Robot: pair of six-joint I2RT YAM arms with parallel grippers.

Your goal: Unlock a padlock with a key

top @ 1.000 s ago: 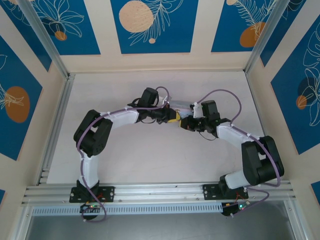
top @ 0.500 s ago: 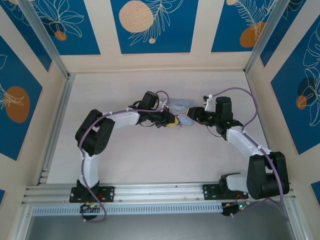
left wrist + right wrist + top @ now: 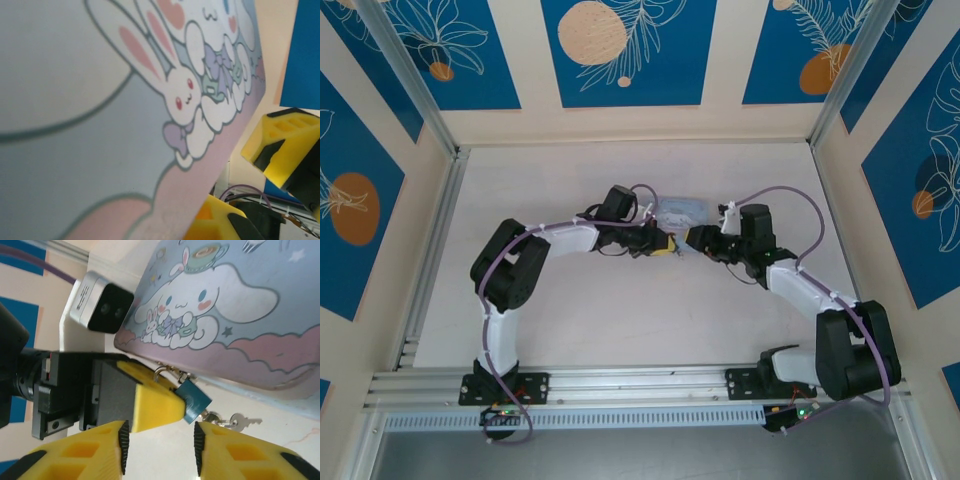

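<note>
The left gripper, a black body with yellow foam-like fingers, is pinching the small dark blue metal padlock at its tips, jaws closed on it. The padlock is hanging just below the lower edge of the pale blue cartoon-printed tin box, its thin silver shackle reaching up towards the tin. A small silver key is dangling beside the padlock's body. The right gripper is hovering just beside the padlock with its yellow fingers parted, gripping nothing. From above, both grippers are meeting mid-table, near the tin.
</note>
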